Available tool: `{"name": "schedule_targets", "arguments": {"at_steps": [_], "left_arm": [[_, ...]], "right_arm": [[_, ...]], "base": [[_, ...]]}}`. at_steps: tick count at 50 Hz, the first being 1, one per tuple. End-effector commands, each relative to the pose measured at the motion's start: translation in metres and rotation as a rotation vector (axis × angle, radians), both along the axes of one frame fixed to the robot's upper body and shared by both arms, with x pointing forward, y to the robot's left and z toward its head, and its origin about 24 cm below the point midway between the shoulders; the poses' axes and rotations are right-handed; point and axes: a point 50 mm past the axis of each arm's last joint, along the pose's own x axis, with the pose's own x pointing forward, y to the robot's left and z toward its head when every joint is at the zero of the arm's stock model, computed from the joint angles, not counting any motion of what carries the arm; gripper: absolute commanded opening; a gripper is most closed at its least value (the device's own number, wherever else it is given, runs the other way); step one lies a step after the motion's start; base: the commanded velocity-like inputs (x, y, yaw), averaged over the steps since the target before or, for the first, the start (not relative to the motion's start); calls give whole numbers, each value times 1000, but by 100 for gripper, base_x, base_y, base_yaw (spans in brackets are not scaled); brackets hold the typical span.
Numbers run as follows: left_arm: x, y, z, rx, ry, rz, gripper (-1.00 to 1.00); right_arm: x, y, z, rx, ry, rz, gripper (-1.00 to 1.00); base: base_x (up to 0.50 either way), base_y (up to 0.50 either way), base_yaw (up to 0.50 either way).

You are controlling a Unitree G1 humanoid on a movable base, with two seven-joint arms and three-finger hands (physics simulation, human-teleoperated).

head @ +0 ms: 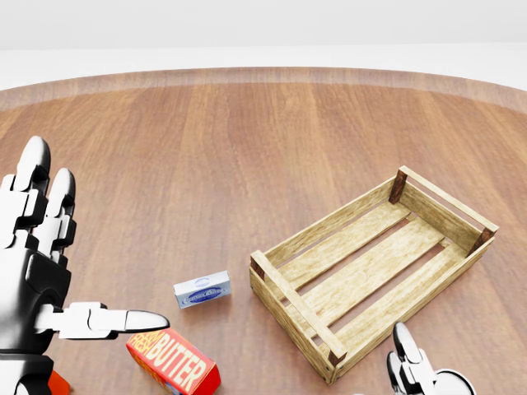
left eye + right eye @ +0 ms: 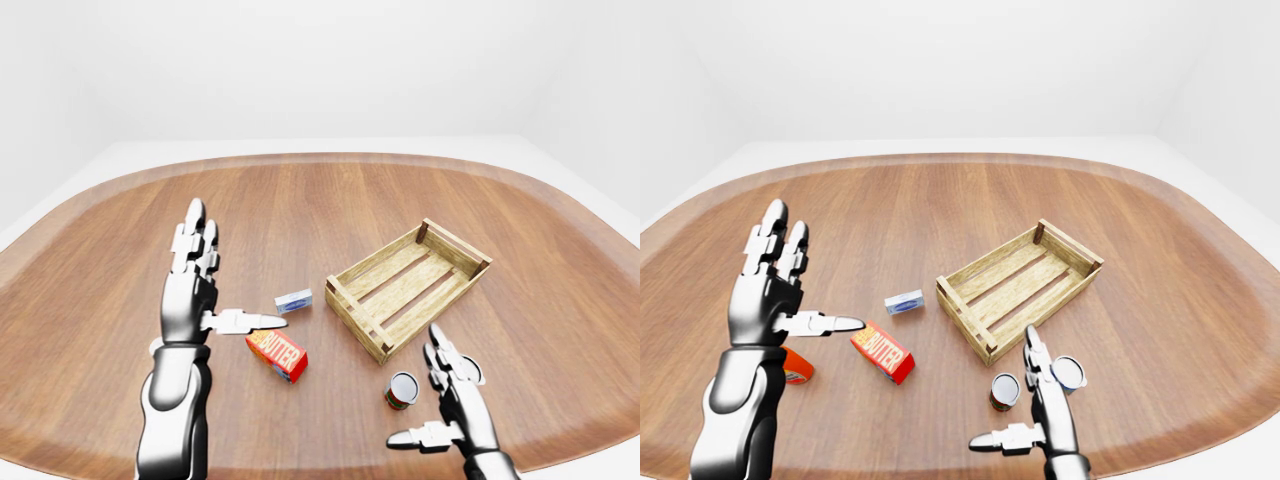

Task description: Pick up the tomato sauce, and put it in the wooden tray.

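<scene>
While slatted, wooden tray [image 1: 375,263] — round tomato sauce [image 2: 402,390] beside

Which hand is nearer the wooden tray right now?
Right. The right hand hovers open just below the wooden tray in the left-eye view, beside a can; the left hand is raised farther left, past the butter box.

a red butter box [image 2: 277,355] is laid on the wooden table [image 2: 300,210], with a small blue-and-white packet [image 2: 294,300] nearby, apart from it.
</scene>
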Motion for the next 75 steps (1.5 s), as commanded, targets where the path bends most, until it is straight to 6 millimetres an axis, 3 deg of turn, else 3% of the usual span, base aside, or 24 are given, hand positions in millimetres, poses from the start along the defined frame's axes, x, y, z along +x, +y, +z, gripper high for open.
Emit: {"name": "schedule_targets", "arguments": {"at_steps": [1,14,42,56,75], "left_arm": [[-1,-1,0,1,-1,-1,100],[1,0,-5,-1,23,-1,100],[-2,0,4,1,-17,-1,100],[-2,-1,1,-2,-6,-1,100],[-2,-1,2,-1,-10,-3,100]], "right_arm": [[5,-2,-5,-5,10,-4,100],[10,-7,-18,0,48,-25,100],[23,-2,-36,-22,103,-13,100],[26,-5,-57,-26,188,-19,100],[28,-7,-63,-26,210,-26,100]], "base": [[0,0,0],[0,0,0],[0,0,0],[0,0,0],[0,0,0]]}}
